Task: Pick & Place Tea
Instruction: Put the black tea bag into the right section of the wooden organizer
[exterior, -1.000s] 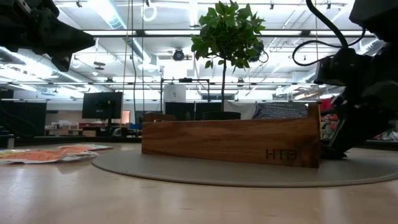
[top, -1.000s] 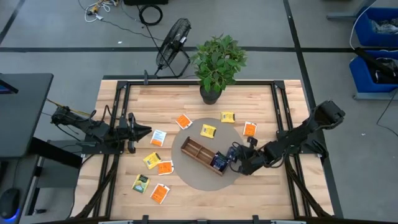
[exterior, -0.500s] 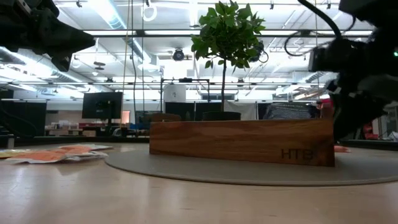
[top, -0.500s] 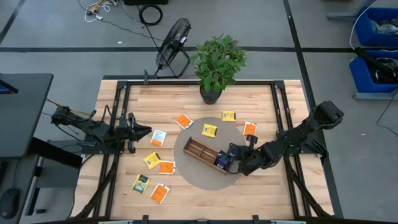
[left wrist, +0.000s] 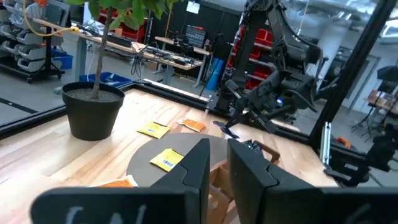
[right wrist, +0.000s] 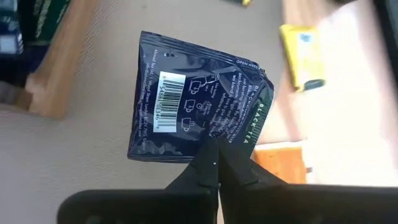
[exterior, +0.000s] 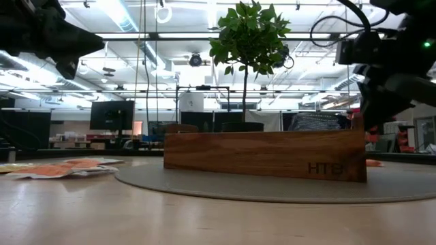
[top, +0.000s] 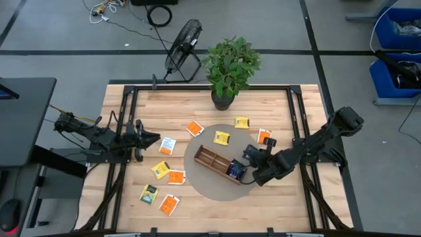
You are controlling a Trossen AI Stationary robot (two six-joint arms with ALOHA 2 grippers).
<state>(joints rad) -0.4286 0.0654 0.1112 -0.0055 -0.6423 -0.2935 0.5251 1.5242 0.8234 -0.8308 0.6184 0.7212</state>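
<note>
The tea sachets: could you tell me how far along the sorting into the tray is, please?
Done: dark blue sachets sit in the wooden tray's end compartment. In hand: the right gripper pinches another dark blue sachet. Left: orange and yellow sachets lie scattered; the left gripper waits aside.

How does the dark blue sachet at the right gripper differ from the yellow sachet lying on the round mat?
The dark blue sachet is pinched by a corner between the right gripper's shut fingers and hangs above the mat beside the wooden tray; the yellow sachet lies flat on the round mat, untouched. One is dark blue with white print and a barcode, the other yellow. Both are small, flat and square.
</note>
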